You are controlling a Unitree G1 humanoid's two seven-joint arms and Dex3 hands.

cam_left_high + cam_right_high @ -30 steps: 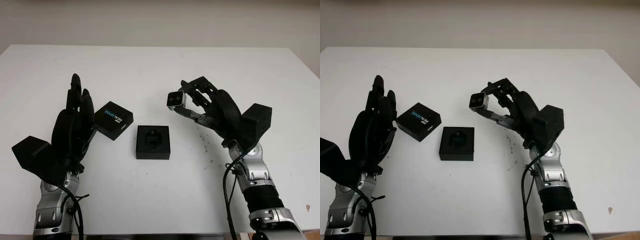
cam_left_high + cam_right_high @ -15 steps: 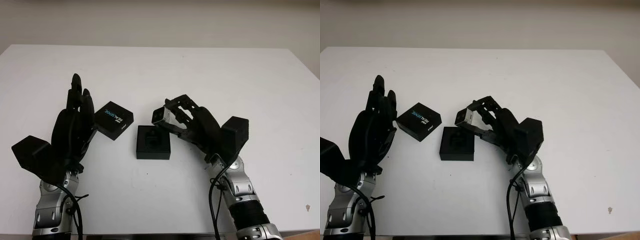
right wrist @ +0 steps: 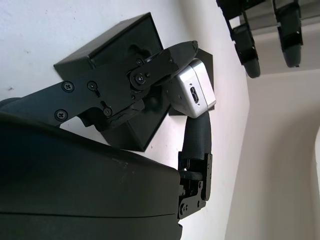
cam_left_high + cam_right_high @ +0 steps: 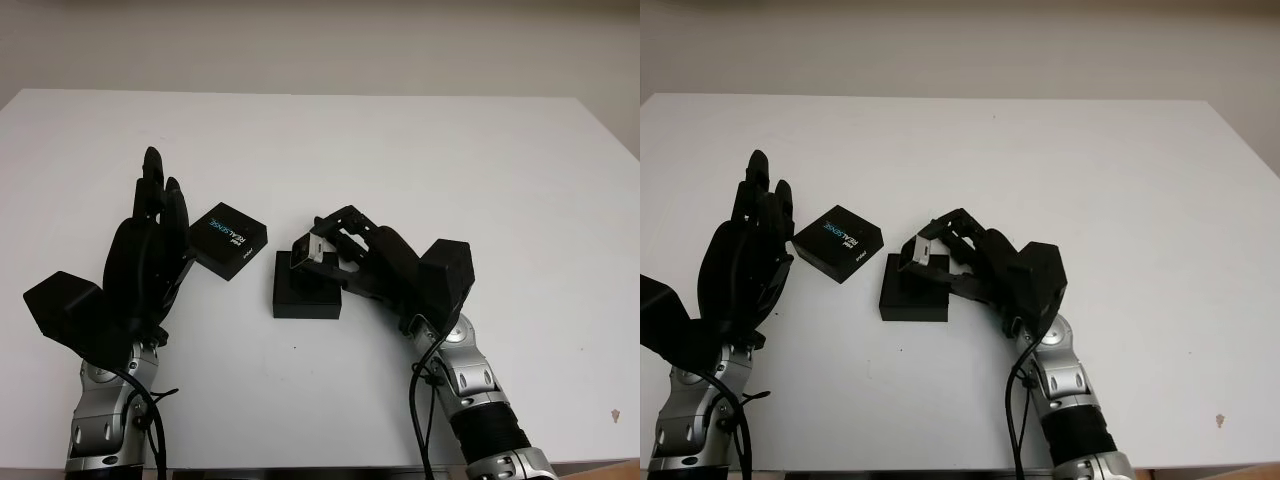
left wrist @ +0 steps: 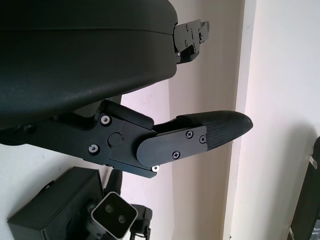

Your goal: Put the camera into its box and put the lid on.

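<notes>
Now, reading the scene for you:

Right hand: your right hand (image 4: pixel 345 262) pinches the camera (image 4: pixel 303 251) between its fingers, holding it just above the box (image 4: pixel 305 295), so it can go straight down into the moulded recess.

Camera: it sits at the fingertips, over the far edge of the box from the hand's palm; whether it already touches the insert you cannot tell. In the right wrist view its silver casing (image 3: pixel 195 90) looks like brushed metal, rounded at the corners, with a small port on one face; the left wrist view shows two round lenses on its front (image 5: pixel 114 215).

Box: a low, square, matt black tray directly under the right hand's fingers, its dark insert shaped to take the camera. It lies flat on the desk (image 4: pixel 480 170), open side up.

Lid: a flat black square with blue and white lettering (image 4: pixel 228 240), lying just to the right of the left hand's fingers, beside the box but apart from it, within easy reach for the closing step.

Left hand: your left hand (image 4: pixel 150 250) is open, holding nothing, raised above the desk next to the lid, seemingly waiting.

Desk: plain white, smooth and matt.
</notes>
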